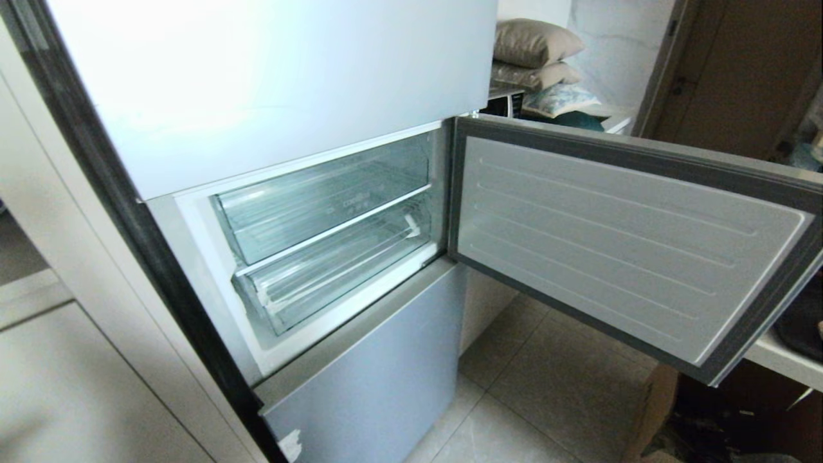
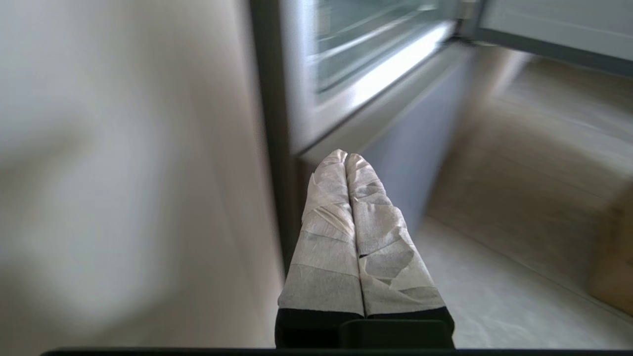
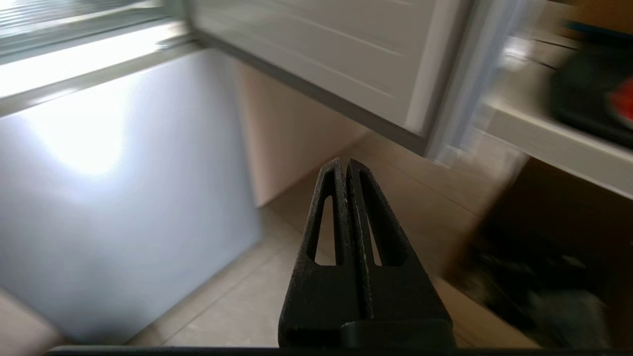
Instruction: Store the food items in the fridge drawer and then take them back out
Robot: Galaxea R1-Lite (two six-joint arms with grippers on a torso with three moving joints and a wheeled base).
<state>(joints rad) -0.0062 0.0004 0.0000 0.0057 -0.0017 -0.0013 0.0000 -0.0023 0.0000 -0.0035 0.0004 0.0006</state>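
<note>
Neither arm shows in the head view. A blurred red shape (image 3: 624, 101) on the side shelf (image 3: 559, 143) is hard to identify. The fridge door (image 1: 617, 251) hangs open; the clear fridge drawer (image 1: 334, 273) sits pushed in, apparently empty. Left gripper (image 2: 345, 157) pinched together, right gripper (image 3: 344, 163) likewise, both holding nothing.

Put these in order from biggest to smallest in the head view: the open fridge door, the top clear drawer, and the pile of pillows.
1. Open fridge door, biggest by far, though it is also nearest the camera.
2. Top clear drawer.
3. Pile of pillows, smallest, but it sits farther back, so it may only look small.
</note>
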